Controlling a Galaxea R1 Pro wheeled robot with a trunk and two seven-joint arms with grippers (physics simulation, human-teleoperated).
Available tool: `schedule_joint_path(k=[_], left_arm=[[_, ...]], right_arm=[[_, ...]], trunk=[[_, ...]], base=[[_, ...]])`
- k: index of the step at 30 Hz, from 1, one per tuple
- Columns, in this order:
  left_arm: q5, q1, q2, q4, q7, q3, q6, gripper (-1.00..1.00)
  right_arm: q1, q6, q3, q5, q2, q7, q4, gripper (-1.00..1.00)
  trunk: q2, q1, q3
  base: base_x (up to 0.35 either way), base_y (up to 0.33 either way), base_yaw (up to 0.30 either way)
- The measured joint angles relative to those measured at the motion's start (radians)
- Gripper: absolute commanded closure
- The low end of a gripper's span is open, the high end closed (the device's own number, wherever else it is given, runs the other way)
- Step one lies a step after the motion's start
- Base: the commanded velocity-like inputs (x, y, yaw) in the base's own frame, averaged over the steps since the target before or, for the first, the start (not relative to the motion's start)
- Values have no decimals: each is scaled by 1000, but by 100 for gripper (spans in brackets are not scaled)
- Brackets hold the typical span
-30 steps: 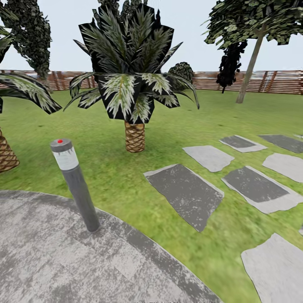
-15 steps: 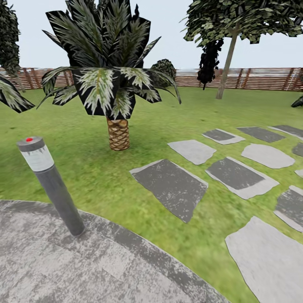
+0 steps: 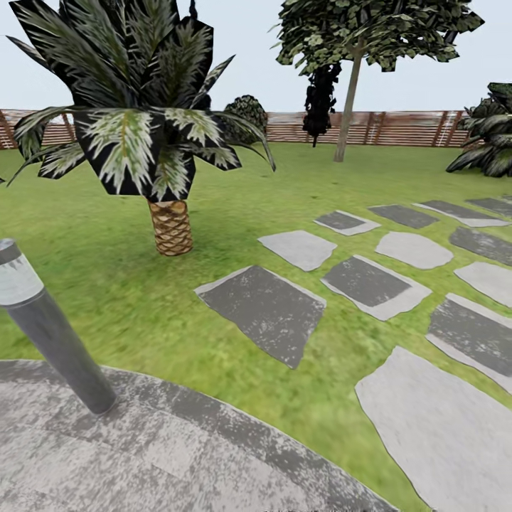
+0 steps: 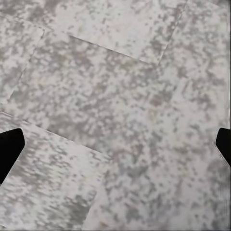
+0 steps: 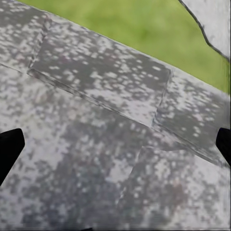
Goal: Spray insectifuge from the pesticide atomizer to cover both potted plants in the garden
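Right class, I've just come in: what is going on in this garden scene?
Nothing is being handled. The robot is on grey paving at the edge of a lawn, facing a palm, a lamp post and stepping stones. Both wrist cameras look down at paving with the left gripper and right gripper open and empty.

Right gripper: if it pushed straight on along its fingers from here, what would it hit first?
Most likely the grey paved patch. The right gripper points down at it with wide-apart fingertips and nothing between them. The lawn starts further on, past the paving's edge. How far off the paving lies is unclear.
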Motion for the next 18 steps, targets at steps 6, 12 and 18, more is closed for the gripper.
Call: schedule_joint_path(k=[6, 12, 18], left_arm=[[0, 0, 0, 0, 0, 0, 0, -100], [1, 0, 0, 0, 0, 2, 0, -100], [0, 0, 0, 0, 0, 4, 0, -100]], right_arm=[[0, 0, 0, 0, 0, 0, 0, -100], [0, 0, -1, 0, 0, 0, 0, -100], [0, 0, -1, 0, 0, -1, -2, -100]], trunk=[[0, 0, -6], [0, 0, -11], [0, 0, -17]], base=[[0, 0, -255], [0, 0, -255], [0, 0, -255]])
